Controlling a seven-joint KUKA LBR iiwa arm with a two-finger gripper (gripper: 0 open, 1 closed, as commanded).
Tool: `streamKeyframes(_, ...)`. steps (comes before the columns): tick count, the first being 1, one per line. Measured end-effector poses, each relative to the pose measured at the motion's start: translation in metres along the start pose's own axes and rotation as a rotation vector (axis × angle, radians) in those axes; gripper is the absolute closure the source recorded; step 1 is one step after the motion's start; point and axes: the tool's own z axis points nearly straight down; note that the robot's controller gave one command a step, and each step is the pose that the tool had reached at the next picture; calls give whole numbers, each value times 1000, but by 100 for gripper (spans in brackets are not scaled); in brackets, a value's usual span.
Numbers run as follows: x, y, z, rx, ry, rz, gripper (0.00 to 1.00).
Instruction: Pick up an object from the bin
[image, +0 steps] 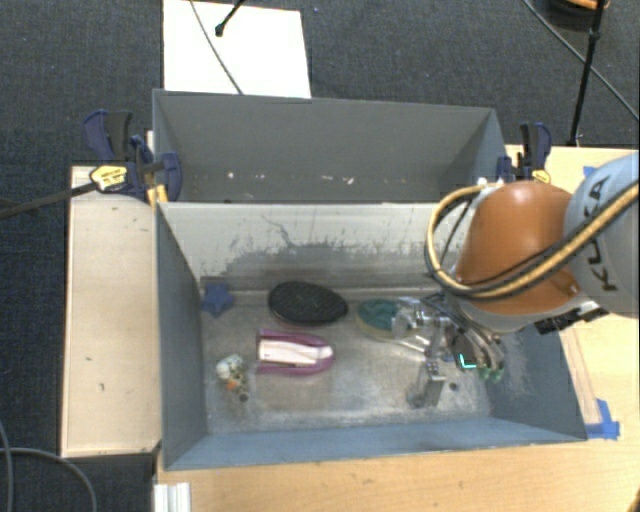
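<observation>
The grey bin (185, 350) has a few small things lying apart on its floor. The arm (600, 230) comes in from the right, and it has a big orange cover (515, 250) with cables looped round it. Under the cover, the hand (430, 388) reaches down low into the right front part of the bin, close to the floor. I cannot tell if the hand is open or closed, and I cannot see anything held in it. The nearest thing to the hand is a green disc (376, 316). The disc lies on the floor to the left of the hand and a bit further back, near the back wall. Some shiny bits (412, 320) sit between the disc and the hand, and I cannot tell if they are part of the robot. Left of the disc is a black oval (307, 302), flat on the floor. In front of the oval lies a pink thing (293, 353) with a white top, long and lying on its side. A blue bit (216, 298) sits by the left wall at the back. A small toy (232, 372), white with a little green, sits by the left wall at the front, well apart from the hand.
</observation>
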Motion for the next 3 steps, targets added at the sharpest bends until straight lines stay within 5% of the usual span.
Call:
streamKeyframes(1,-77,5,54,0,-9,-205,0)
streamKeyframes(2,-83,-29,85,0,-7,44,0)
streamKeyframes(3,-96,-65,103,2,-12,-4,0)
